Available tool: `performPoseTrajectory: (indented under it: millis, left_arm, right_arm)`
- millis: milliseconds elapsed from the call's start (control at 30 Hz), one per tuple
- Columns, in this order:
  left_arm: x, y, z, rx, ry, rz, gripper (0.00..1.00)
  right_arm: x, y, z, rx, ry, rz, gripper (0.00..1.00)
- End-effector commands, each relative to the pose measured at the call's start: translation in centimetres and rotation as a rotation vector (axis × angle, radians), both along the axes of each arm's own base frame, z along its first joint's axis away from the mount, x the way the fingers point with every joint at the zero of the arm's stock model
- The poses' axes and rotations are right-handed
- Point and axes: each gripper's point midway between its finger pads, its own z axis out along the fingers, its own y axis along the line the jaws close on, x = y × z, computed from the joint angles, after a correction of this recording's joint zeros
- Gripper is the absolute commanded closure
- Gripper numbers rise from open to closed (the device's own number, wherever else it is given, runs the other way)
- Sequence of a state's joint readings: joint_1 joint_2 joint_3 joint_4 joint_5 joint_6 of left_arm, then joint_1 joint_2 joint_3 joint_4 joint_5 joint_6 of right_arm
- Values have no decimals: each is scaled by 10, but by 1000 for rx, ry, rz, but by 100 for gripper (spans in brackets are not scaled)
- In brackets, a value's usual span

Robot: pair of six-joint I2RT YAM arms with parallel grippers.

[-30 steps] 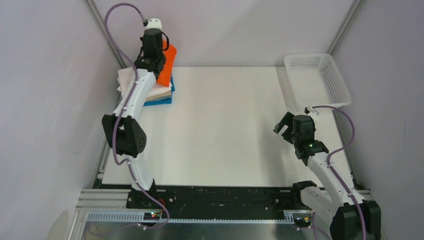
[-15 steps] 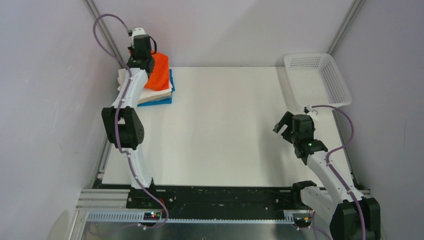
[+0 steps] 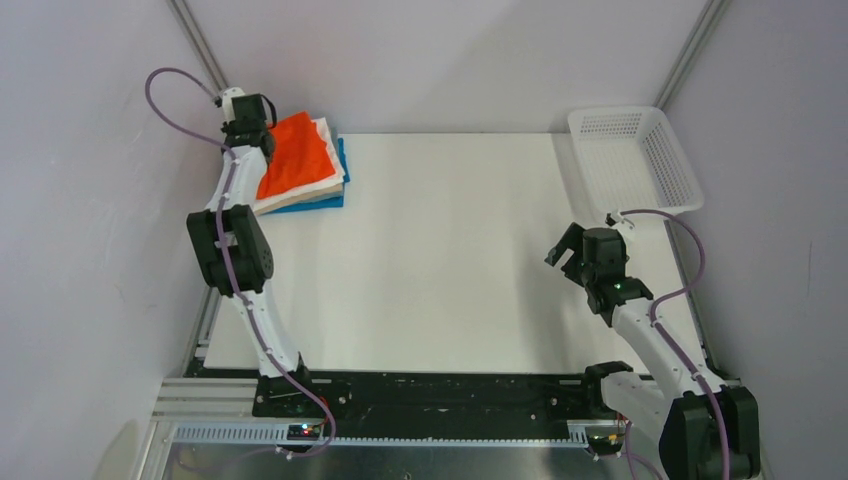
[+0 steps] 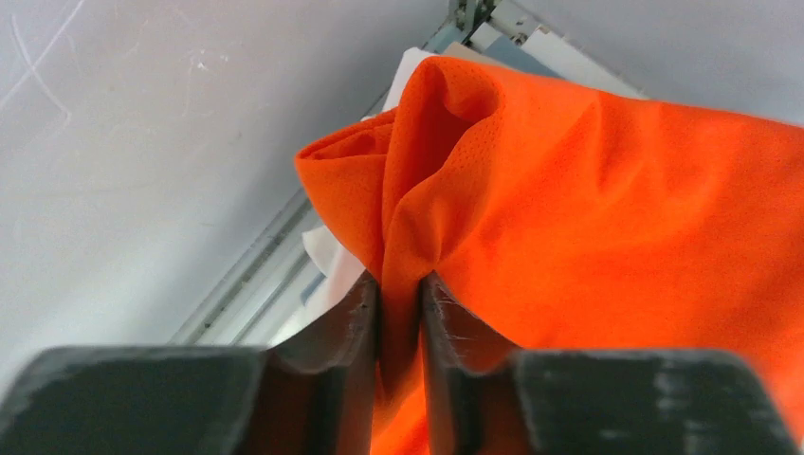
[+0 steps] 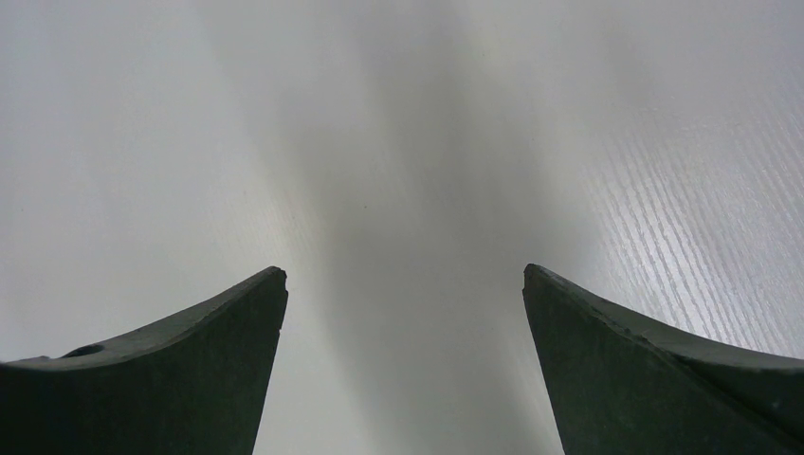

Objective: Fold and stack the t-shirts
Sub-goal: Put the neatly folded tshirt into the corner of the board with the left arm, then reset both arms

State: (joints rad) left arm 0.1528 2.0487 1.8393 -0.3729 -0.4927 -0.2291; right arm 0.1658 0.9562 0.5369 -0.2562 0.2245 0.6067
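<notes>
**Orange shirt now lying on the pile, left grip not released yet**

You're holding the left end effector (image 3: 262, 143) at the far-left corner with its jaws pinched narrow on a bunched edge of the orange t-shirt (image 3: 295, 155). The left wrist view is showing a fold of cloth squeezed between the fingers (image 4: 356, 322). A second ago the shirt was hanging crumpled from that end effector above the stack. Since then you've been swinging the arm left and back, and the shirt is now lying spread over the pile (image 3: 318, 192) of white, beige and blue shirts, covering most of its top. That is looking like the stacking step nearly finished, with only the release left. The gripped edge is puckering, so it may need smoothing.

The middle of the table (image 3: 450, 260) is carrying nothing of the task. Your right end effector (image 3: 570, 252) is hovering over bare table with its jaws wide and nothing between them, unmoved over the last second. At the far right, the basket (image 3: 683, 170) is showing only its own white mesh, with no shirt visible inside.
</notes>
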Motion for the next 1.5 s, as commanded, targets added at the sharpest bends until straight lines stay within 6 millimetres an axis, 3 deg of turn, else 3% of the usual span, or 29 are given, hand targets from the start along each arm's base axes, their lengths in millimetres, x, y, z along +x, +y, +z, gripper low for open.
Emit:
performPoseTrajectory:
  millis: [0,33,100,233,267,300,400,467,567,667,733,800,833,867,900,933,967,1000,1033,1067,1200,1467]
  left_arm:
    - [2,3,-10,-67,-23,8,56]
    - [1,4,-10,-66,-22,13,29]
    - [-4,8,-3,-56,-31,40,5]
    - [-17,11,24,-35,-74,69,0]
    - [-22,8,38,-34,-98,64,0]
    - [-26,5,35,-40,-92,62,0]
    - [-47,-13,68,-49,-154,36,0]
    - [-64,-37,89,-58,-198,-9,0]
    - [-107,-88,126,-70,-294,-88,0]
    - [-144,-143,134,-135,-364,-226,0]
    - [-172,-172,122,-202,-381,-335,0]
    - [-203,-214,97,-267,-366,-452,0]
    - [-221,-218,74,-278,-350,-465,0]
    - [-236,-233,35,-302,-281,-503,0]
    - [-248,-236,35,-320,-313,-524,0]
    - [-263,-245,0,-340,-254,-549,0]
    - [-273,-247,-4,-357,-271,-565,0]
    - [-285,-251,-31,-378,-229,-578,0]
    - [-293,-251,-31,-402,-263,-591,0]
    - [-303,-252,-43,-428,-267,-605,0]
    - [-316,-247,-51,-451,-317,-618,0]
    - [-322,-245,-50,-445,-321,-636,0]
  right_arm:
    - [8,-4,5,-5,-36,-20,1]
    - [7,-3,5,-6,-33,-17,1]
    - [7,-4,5,-9,-31,-21,1]
    - [4,-5,9,-10,-36,-25,0]
    - [4,-5,12,-8,-44,-25,0]
    - [3,-5,12,-5,-45,-22,1]
    - [-3,-3,20,10,-62,-16,0]
    - [-9,-1,25,24,-70,-5,1]
    - [-20,1,38,49,-104,8,1]
    - [-35,3,37,59,-84,30,1]
    - [-44,7,38,73,-73,56,1]
    - [-53,10,36,85,-61,77,1]
    - [-57,11,38,90,-68,87,1]
    - [-62,12,34,87,-50,100,1]
    - [-67,12,33,84,-50,106,1]
    - [-70,11,30,76,-42,113,1]
    - [-73,10,31,80,-53,109,1]
    - [-75,10,29,85,-55,105,1]
    - [-75,12,33,99,-88,109,1]
    - [-76,14,31,109,-94,117,0]
    - [-80,11,36,129,-178,88,0]
    - [-81,10,35,142,-205,78,1]
